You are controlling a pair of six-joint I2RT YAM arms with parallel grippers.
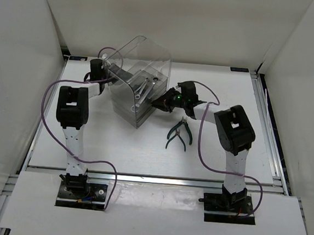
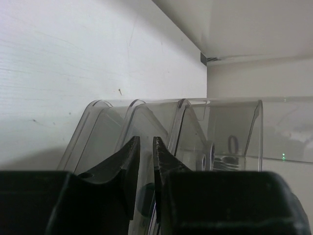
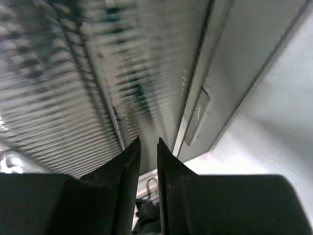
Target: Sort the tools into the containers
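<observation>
Clear cabinet [image 1: 130,60] stands between left tool [image 1: 112,78] and right tool [image 1: 159,104], shell tilted. Two silver wrenches [image 1: 144,88] inside, atop drawer stack [image 1: 139,115], just beyond right tool's tips; which drawer, cannot tell. Pliers [image 1: 178,135] on tabletop [image 1: 214,150] near right tool, toward its arm's base, outside drawers. Right tool: narrow slit, empty, tips at ribbed drawer front. Left tool: nearly closed at shell edge; grip on clear wall cannot tell.

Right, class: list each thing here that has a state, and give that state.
shell: tilted, left claw at its edge
wrenches: lying inside the shell
pliers: flat on the table, handles spread
right claw: slightly open, empty, beside the drawers
</observation>
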